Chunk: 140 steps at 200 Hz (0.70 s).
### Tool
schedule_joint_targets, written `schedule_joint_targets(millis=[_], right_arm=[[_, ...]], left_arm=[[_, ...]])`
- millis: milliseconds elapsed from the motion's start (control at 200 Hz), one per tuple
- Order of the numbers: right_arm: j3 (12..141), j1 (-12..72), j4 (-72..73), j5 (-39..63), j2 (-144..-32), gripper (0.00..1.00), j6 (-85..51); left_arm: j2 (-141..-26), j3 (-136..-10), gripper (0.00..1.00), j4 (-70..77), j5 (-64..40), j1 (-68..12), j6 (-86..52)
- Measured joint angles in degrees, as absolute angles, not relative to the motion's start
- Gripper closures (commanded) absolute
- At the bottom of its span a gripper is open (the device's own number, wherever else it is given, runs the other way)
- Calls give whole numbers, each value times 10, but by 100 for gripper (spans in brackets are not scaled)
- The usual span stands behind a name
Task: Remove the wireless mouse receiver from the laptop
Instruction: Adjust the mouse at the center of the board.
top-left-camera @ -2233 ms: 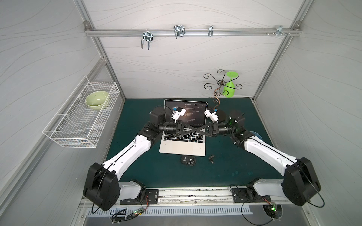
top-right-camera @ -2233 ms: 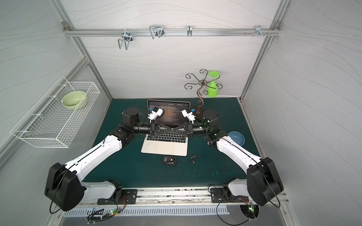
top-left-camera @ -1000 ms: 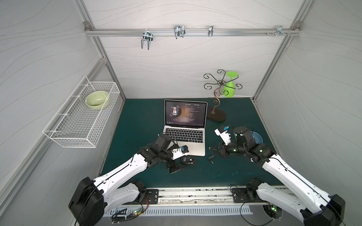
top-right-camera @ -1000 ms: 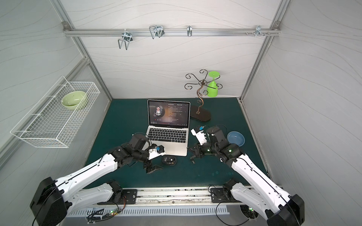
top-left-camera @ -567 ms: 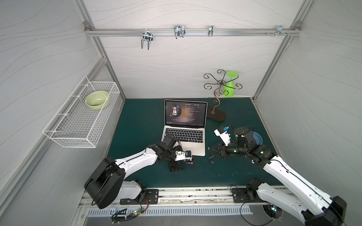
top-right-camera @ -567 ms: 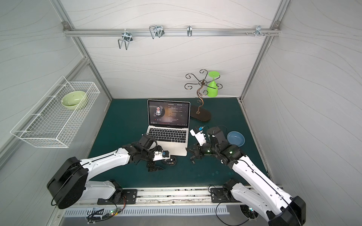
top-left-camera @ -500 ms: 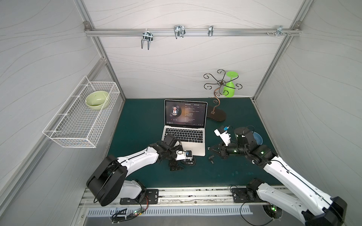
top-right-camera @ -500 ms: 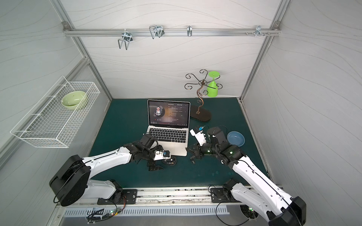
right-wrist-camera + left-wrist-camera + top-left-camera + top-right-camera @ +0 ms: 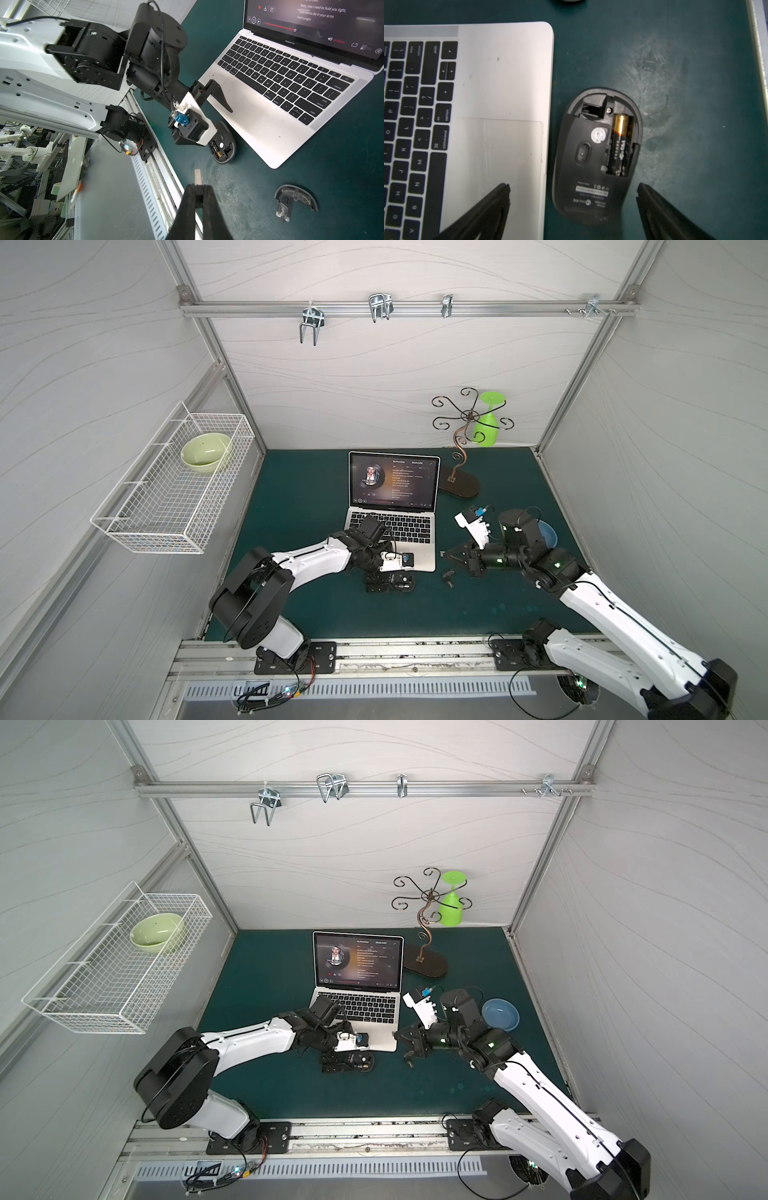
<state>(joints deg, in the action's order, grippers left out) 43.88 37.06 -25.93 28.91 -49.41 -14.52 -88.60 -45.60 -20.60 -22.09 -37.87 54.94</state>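
Observation:
The silver laptop (image 9: 392,526) (image 9: 357,1011) stands open mid-mat with its screen lit. My right gripper (image 9: 197,188) (image 9: 445,554) is shut on the wireless mouse receiver (image 9: 197,176), whose silver plug sticks out past the fingertips. It hovers just off the laptop's front right corner and is clear of the laptop's side. A black mouse (image 9: 598,155) (image 9: 403,583) lies upside down in front of the laptop (image 9: 500,83), with the battery showing. My left gripper (image 9: 573,187) hangs open above it, one finger over the trackpad and one over the mat.
The mouse's battery cover (image 9: 295,199) (image 9: 449,576) lies on the mat below my right gripper. A blue bowl (image 9: 546,533) sits behind the right wrist. A scrolled stand (image 9: 461,485) carrying a green glass is at the back right. A wire basket (image 9: 174,489) hangs on the left wall.
Both arms came away from above the keyboard to the laptop's front edge. The left gripper settled over the mouse. Over the last half second only the left arm visibly moved.

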Motion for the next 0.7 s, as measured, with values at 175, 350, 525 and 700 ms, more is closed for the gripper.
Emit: schedule_joint_targets(millis=[175,350,525,700], right_arm=[[439,371,-259,283,-481,100,-145],[439,371,-258,277,-477,100,-145],[439,371,-257,272,-476,100,-146],[441,368,-261,258,-465,100,-147]], left_arm=[[-902,-468,8,-229,-206,-404,557],[-910,-472,17,-255,-196,-419,557],[-932,-488,37,-272,-179,-426,544],[-937,-515,43,-273,-180,-428,504]])
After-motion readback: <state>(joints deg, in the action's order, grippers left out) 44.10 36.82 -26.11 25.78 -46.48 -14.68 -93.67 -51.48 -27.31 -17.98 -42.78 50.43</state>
